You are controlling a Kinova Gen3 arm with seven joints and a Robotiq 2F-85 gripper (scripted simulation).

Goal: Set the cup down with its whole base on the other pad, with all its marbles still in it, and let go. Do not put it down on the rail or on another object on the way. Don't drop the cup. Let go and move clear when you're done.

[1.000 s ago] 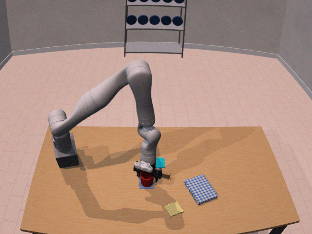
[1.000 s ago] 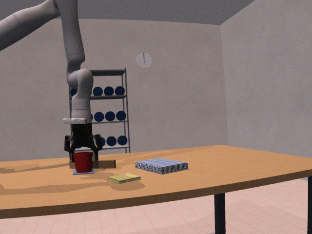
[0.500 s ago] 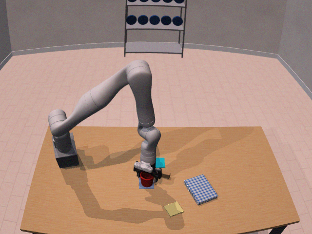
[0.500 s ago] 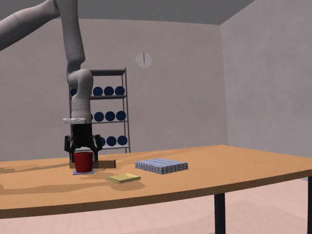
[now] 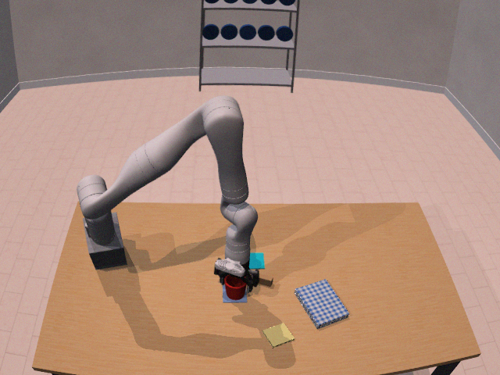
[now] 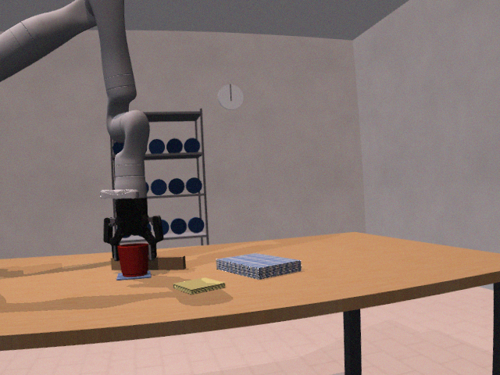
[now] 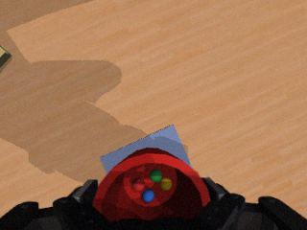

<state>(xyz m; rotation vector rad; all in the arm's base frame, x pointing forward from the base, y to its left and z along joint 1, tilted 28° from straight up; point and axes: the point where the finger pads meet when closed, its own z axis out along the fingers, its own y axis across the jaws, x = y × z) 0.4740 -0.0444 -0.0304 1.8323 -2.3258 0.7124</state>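
A red cup point(image 5: 234, 287) stands upright on a grey-blue pad point(image 5: 234, 298) near the middle of the table; it also shows in the side view point(image 6: 133, 259) and the wrist view point(image 7: 152, 189). Several coloured marbles point(image 7: 152, 184) lie in its bottom. My gripper point(image 6: 133, 244) is lowered over the cup with its fingers wide open on either side of the rim, apart from it. A cyan pad point(image 5: 256, 260) lies just behind, past a low brown rail point(image 5: 264, 280), which also shows in the side view point(image 6: 169, 262).
A blue checked block point(image 5: 321, 303) lies to the right of the cup. A flat yellow block point(image 5: 278, 334) lies in front, toward the table's near edge. The arm's base point(image 5: 104, 246) stands at the table's left.
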